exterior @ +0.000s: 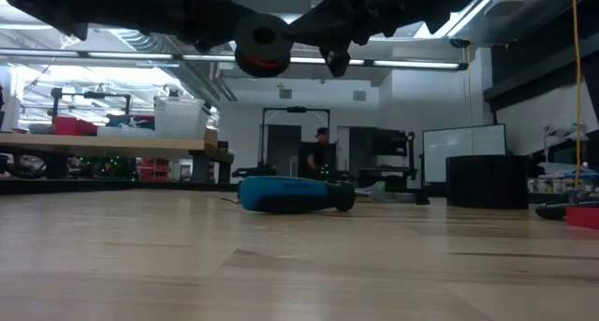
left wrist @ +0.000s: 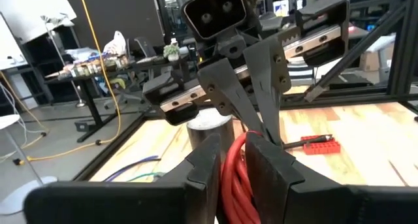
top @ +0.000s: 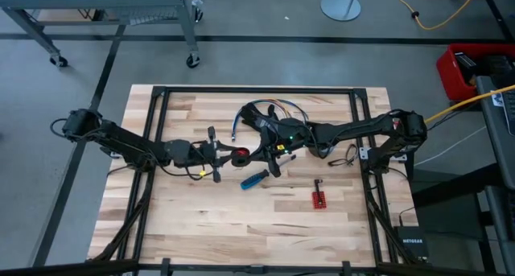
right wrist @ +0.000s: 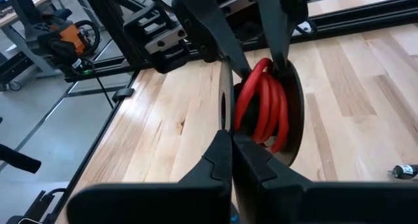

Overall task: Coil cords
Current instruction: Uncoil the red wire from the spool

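A small coil of red cord (top: 241,155) wound on a black puck-sized reel (exterior: 262,45) hangs well above the table's middle, between my two grippers. My left gripper (top: 230,155) comes from the table's left and is shut on the red windings (left wrist: 236,175). My right gripper (top: 269,158) comes from the right and is shut on the reel (right wrist: 261,110). More loose dark and blue wires (top: 269,115) lie on the table beyond the grippers. My left gripper pinches the bundle of red windings (left wrist: 238,160) between its two fingers (left wrist: 208,168), several turns at once, coming level from the table's left. The coil is lifted clear of the table. My right gripper pinches the rim of the reel's thin black disc (right wrist: 226,116) between its two fingers (right wrist: 219,155), which come level from the table's right. The disc stands on edge and the red turns (right wrist: 264,100) sit beside it, clear of the table.
A blue-handled screwdriver (top: 255,179) lies on the table just nearer than the grippers, below the coil in the low view (exterior: 295,195). A small red block (top: 319,199) lies to the near right. A black frame (top: 161,95) rims the table.
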